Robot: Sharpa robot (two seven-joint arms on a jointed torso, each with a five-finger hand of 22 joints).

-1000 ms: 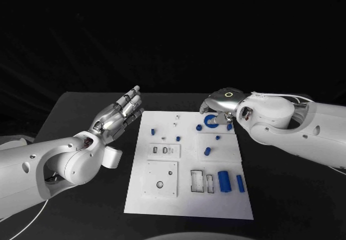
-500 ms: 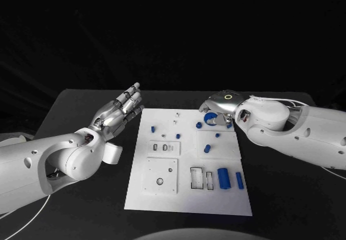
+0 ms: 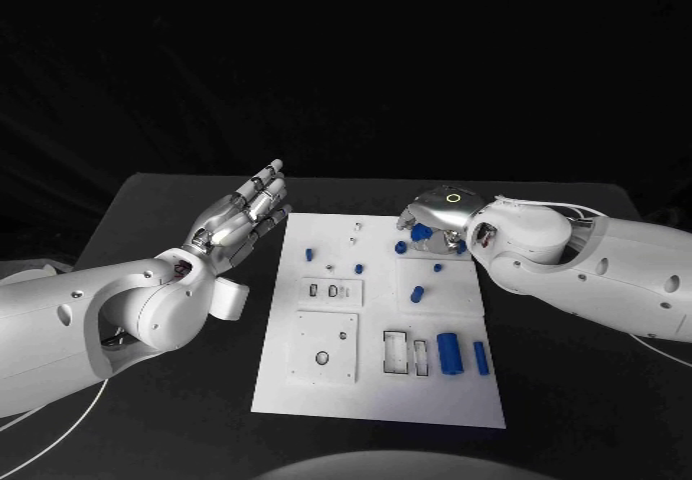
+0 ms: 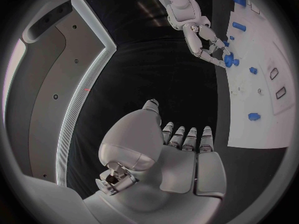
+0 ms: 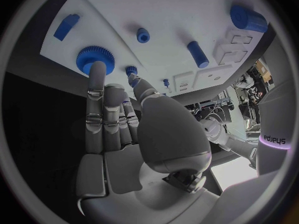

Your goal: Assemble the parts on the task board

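Upper right of the white task board [image 3: 378, 395], the right hand [image 3: 437, 213] fingers the round blue toothed gear [image 5: 93, 58], apparently not yet gripped; next needs a firm pinch, while the left hand [image 3: 242, 218] waits spread empty.

The left robot hand [image 3: 242, 217] is held raised beside the board's far left corner, fingers extended straight and together, nothing grasped. The right robot hand [image 3: 437, 214] is lowered at the board's far right, fingers [image 5: 95, 87] partly bent toward the thumb, with nothing seen grasped.

I see glossy white arms, a silver left hand [image 3: 242, 218] and right hand [image 3: 440, 215], with thin white cables.
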